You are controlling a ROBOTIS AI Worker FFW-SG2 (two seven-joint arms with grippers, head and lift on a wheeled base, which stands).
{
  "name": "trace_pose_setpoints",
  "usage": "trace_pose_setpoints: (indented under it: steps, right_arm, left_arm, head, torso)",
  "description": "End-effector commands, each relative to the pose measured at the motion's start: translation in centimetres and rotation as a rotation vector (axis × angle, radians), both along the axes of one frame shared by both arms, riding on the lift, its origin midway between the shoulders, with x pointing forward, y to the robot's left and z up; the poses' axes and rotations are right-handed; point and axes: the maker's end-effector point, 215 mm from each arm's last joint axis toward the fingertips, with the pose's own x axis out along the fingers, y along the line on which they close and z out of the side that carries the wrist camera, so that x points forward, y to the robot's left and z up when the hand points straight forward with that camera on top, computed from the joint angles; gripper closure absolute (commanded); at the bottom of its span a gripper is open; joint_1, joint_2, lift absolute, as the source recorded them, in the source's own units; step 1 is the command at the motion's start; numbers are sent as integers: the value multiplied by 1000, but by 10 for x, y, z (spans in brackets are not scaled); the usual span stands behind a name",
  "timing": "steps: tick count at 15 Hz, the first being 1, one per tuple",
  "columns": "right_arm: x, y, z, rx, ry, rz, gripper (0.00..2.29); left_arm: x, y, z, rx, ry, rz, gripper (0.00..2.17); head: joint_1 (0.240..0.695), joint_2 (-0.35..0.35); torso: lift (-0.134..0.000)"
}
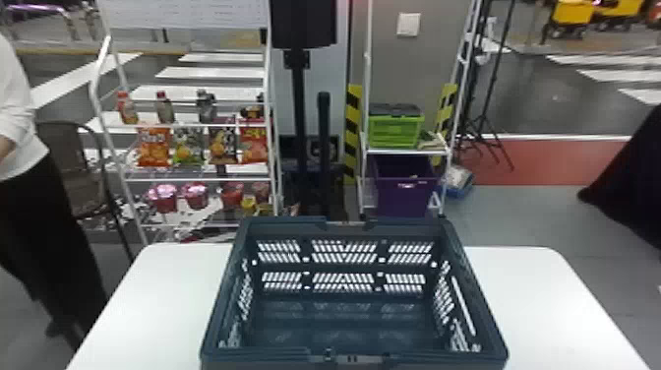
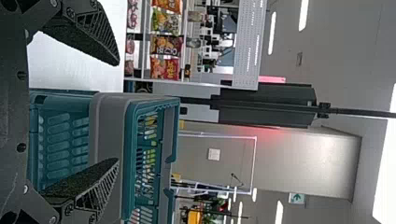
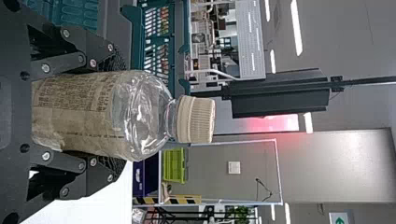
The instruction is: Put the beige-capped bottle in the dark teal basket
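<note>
The right gripper (image 3: 116,113) has its jaws snug on the upright bottle (image 3: 84,114), the left gripper (image 2: 116,112) has its jaws wide and empty, and the basket (image 1: 408,229) sits on the bench (image 1: 546,305).

near: white table (image 1: 531,295) | far left: chair (image 1: 76,165), white snack rack (image 1: 187,15) | far, right of centre: grey wall (image 1: 418,64), rack with green crate (image 1: 396,132) above purple bin (image 1: 405,199) | right: grey floor (image 1: 531,221) | ceiling: lit strip lights (image 3: 297,32)
</note>
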Motion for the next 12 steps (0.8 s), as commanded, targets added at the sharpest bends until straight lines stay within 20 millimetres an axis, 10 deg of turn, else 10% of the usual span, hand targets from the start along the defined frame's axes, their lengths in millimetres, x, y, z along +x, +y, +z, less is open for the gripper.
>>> trace_pose_setpoints:
  steps: [1,12]
  right_arm:
    - [0,0,0,1,0,-1,2287]
    - [3,2,38,8,-69,2,2287]
  left_arm:
    - [0,0,0,0,0,0,157]
    - [0,0,0,0,0,0,157]
  head:
    - [499,0]
    - [499,0]
  torso:
    - [0]
    - [0]
